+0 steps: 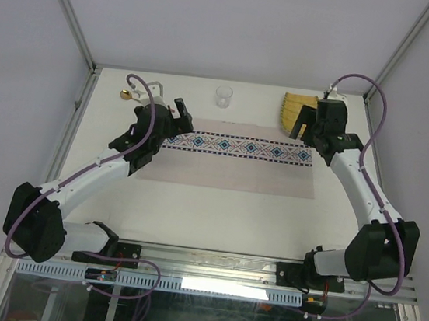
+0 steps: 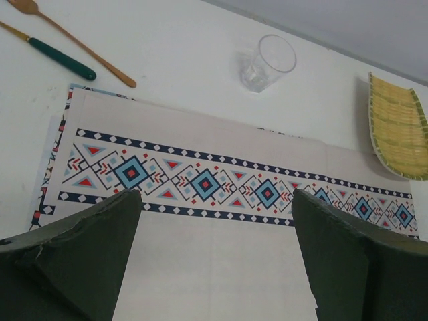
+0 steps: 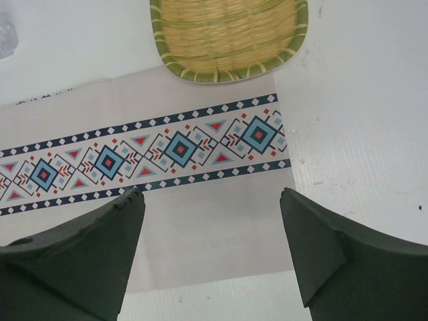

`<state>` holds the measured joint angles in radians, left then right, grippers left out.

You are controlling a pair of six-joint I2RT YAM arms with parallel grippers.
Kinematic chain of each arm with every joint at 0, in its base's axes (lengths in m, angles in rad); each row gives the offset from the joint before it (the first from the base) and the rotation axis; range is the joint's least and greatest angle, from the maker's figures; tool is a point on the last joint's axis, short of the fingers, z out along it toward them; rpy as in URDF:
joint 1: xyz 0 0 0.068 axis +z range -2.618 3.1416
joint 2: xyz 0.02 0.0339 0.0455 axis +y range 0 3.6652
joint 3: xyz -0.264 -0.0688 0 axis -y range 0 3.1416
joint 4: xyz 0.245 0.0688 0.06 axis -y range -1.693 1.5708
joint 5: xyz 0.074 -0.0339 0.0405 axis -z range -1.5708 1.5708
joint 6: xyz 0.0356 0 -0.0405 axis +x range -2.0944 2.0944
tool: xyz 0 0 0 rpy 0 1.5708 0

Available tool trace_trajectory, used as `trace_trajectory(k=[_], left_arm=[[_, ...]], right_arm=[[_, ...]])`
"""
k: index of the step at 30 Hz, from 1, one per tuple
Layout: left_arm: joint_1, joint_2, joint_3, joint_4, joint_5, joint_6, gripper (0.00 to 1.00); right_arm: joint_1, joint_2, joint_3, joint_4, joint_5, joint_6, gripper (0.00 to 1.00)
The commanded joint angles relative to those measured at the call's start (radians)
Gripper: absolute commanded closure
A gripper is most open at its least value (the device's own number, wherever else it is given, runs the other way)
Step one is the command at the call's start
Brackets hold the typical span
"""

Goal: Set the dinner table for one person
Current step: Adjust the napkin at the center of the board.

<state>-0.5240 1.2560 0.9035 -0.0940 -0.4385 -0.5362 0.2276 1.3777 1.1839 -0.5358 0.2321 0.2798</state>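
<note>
Well, dinner table (image 1: 193,205) lies below left pincer (image 2: 217,194) and right pincer (image 3: 212,194)

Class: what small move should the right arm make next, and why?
Probably ease the right gripper forward and down over the near rim of the woven tray. Its jaws stand open and empty, and the tray lies just ahead, at the far edge of the placemat.

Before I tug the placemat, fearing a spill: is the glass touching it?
Apart: the left wrist view shows bare table between the glass and the placemat.
</note>
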Motion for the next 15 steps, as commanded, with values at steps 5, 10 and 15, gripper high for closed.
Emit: trace_trajectory(k=[5,10,15], left_arm=[[0.011,0.002,0.029,0.13,0.13,0.073,0.01],[0.018,0.072,0.078,0.16,0.207,0.064,0.01],[0.018,0.162,0.147,0.193,0.264,0.04,0.01]], right_arm=[[-0.084,-0.013,0.045,0.043,-0.061,-0.039,0.15],[-0.144,0.019,0.075,0.043,-0.094,-0.055,0.15],[-0.224,0.07,0.119,0.042,-0.134,-0.057,0.16]])
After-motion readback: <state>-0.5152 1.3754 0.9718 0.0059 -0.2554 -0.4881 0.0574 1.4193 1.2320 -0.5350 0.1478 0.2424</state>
